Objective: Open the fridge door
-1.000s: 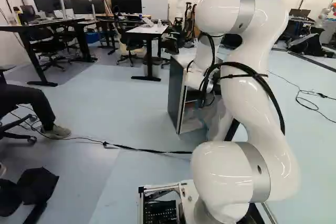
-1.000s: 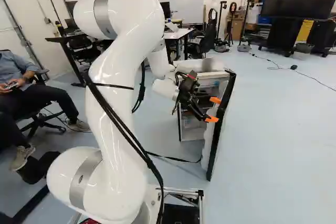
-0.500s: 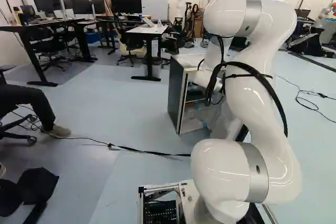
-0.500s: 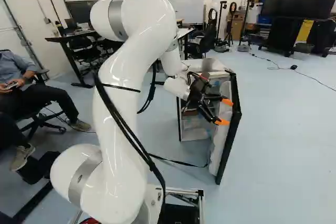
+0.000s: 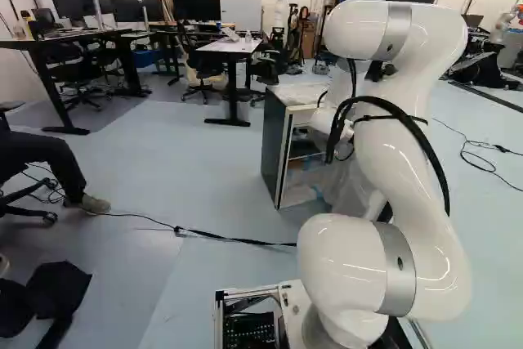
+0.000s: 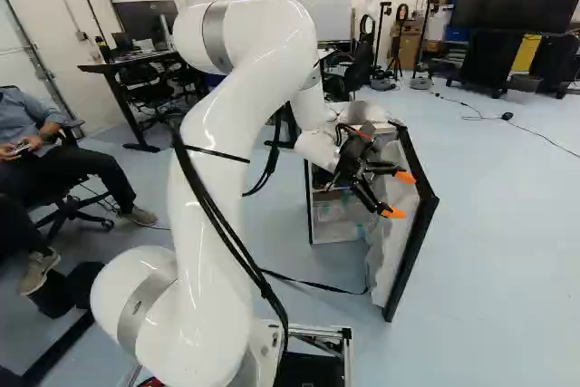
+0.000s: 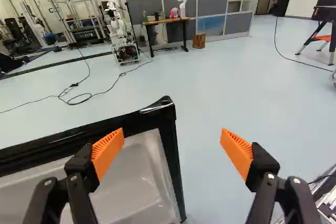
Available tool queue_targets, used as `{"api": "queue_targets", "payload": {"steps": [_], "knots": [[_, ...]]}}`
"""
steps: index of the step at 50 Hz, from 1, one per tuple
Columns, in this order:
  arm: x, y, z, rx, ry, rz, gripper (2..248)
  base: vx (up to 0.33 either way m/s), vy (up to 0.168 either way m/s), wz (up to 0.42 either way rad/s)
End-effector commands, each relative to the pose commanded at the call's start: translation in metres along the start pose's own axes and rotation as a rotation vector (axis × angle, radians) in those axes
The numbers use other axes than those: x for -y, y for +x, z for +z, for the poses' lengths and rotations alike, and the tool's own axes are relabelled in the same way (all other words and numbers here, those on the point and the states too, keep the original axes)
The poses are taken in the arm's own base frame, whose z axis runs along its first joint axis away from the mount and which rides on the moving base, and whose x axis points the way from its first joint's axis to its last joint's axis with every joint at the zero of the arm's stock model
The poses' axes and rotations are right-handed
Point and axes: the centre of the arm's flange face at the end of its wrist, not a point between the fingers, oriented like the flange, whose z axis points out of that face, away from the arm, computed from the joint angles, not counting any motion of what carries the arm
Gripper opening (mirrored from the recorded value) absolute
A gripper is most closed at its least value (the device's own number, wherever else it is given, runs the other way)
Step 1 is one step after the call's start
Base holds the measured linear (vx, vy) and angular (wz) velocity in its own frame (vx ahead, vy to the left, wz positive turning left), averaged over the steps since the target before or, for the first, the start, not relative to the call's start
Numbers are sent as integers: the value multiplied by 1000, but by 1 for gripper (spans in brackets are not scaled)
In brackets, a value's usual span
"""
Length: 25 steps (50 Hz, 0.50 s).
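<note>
Swinging wider over the last second, the fridge door (image 6: pixel 414 233) now stands well out from the fridge (image 5: pixel 274 140), and its lined inner face and the shelves show more plainly. Our arm (image 6: pixel 217 178) has shifted the same way, reaching further out along with the door, while the base has not moved. We take this as a push from inside rather than a pull on a handle, and it seems to be working.

Our gripper (image 7: pixel 172 132) is by the upper corner of the door's free side, its two fingers spread well apart and clamped on nothing. One orange pad (image 7: pixel 107 150) overlies the inner side of the door; the other stands beyond the edge, over floor. Whether the first touches the door, we cannot tell.

The black cord (image 6: pixel 304 282) on the floor has slid a little too, its end close by the door's foot, so we should watch that it doesn't snag. We judge the opening nearly done: a bit more outward sweep, keeping that finger behind the edge so it doesn't slip off, should finish it.
</note>
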Motion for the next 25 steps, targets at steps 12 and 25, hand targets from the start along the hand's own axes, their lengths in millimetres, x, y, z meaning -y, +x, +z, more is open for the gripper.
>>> {"api": "queue_targets", "payload": {"steps": [12, 25], "knots": [[14, -1, 0, -1, 14, 17, 247, 0, 0, 0], [38, -1, 2, -2, 28, 50, 247, 0, 0, 0]]}}
